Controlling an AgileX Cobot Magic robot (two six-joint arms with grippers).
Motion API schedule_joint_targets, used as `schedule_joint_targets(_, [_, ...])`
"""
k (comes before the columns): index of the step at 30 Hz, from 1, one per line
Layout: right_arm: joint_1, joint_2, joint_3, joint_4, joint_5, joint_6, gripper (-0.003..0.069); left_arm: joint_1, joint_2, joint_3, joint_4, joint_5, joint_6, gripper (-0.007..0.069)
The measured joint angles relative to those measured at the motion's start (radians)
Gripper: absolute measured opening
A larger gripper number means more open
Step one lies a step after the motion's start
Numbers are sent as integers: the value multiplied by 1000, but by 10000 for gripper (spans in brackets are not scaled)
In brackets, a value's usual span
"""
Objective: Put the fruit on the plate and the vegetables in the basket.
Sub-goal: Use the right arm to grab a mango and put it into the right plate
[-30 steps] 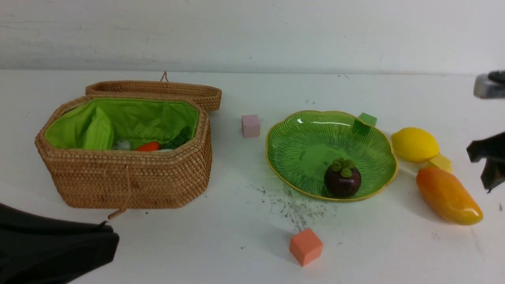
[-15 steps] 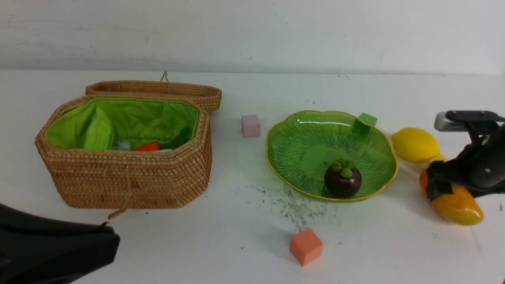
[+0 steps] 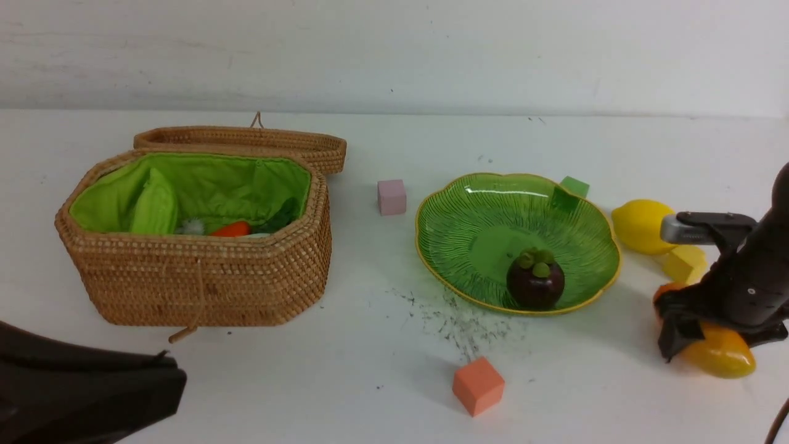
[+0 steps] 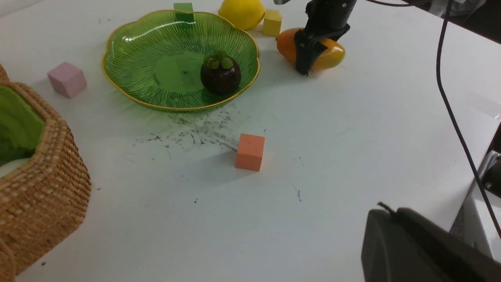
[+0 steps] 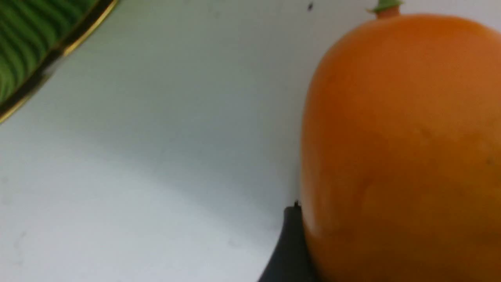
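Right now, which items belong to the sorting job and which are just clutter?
Job: mangosteen, mango, lemon, plate, basket, carrot inside it.
Clutter: pink cube, green cube, yellow cube, orange cube.

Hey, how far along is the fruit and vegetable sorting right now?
Done: the mangosteen sits on the plate, and the carrot lies in the basket; its other contents are unclear. In hand: the right hand straddles the mango on the table, not lifted. Left: the mango and the lemon, both off the plate.
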Motion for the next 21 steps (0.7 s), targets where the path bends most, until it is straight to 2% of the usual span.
schedule_joint_targets(3, [18, -84, 0, 72, 27, 3, 573, 0, 0, 0, 4, -9, 0, -9])
schedule_joint_targets(6, [61, -175, 0, 170, -19, -27, 573, 0, 0, 0, 22, -43, 0, -9])
schedule_joint_targets(9, [183, -241, 0, 377, -219, -179, 573, 0, 0, 0, 35, -131, 0, -9])
schedule_joint_targets(12, [252, -228, 0, 474, -333, -278, 573, 0, 0, 0, 35, -171, 0, -9])
schedule_joint_targets(13, [301, -192, 0, 552, -440, -359, 573, 0, 0, 0, 35, -190, 0, -9])
schedule_joint_targets(16, [367, -108, -19, 655, -573, -496, 573, 0, 4, 0, 36, -196, 0, -9])
schedule_joint_targets(19, [397, -17, -59, 732, -626, -586, 573, 0, 15, 0, 35, -191, 0, -9])
schedule_joint_targets(21, [404, 20, -80, 757, -636, -623, 602, 0, 20, 0, 35, -177, 0, -9])
